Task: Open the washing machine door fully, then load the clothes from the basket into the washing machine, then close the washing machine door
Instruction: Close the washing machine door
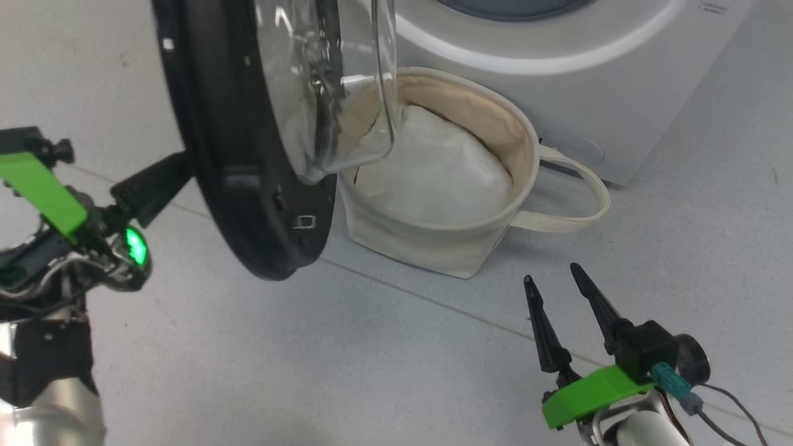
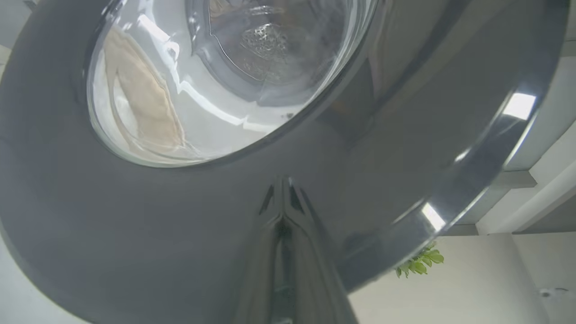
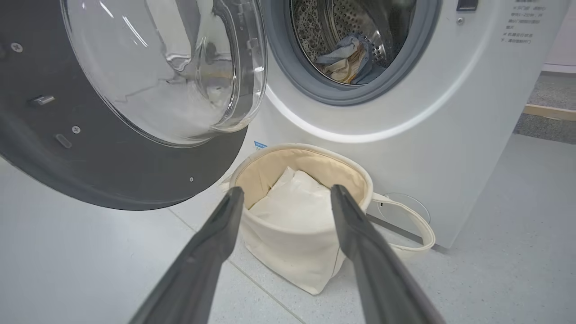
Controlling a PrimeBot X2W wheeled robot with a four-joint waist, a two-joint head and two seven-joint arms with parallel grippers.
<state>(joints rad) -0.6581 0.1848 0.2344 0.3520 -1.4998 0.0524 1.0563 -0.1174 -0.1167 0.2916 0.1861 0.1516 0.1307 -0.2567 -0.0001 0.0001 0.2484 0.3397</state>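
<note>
1. So the washing machine door [image 1: 229, 155] is swung open, hanging out in front of the washing machine [image 1: 626, 93]. In the head view its glass bowl covers the left side of the basket [image 1: 427, 248].
2. The left gripper [image 2: 283, 186] has its fingers pinched shut with nothing between them, tips right up against the door's glossy black outer ring.
3. The right gripper [image 1: 552, 274] has its fingers spread wide and empty, hovering over the floor [image 1: 372, 371] near the basket, not touching it.
4. The basket sits on the floor just in front of the washer, one loop handle sticking out sideways, with nothing inside.
5. The clothes [image 3: 344, 60], blue with cream bits, are lying in the steel drum [image 3: 360, 18] behind the grey seal [image 3: 351, 95].
</note>
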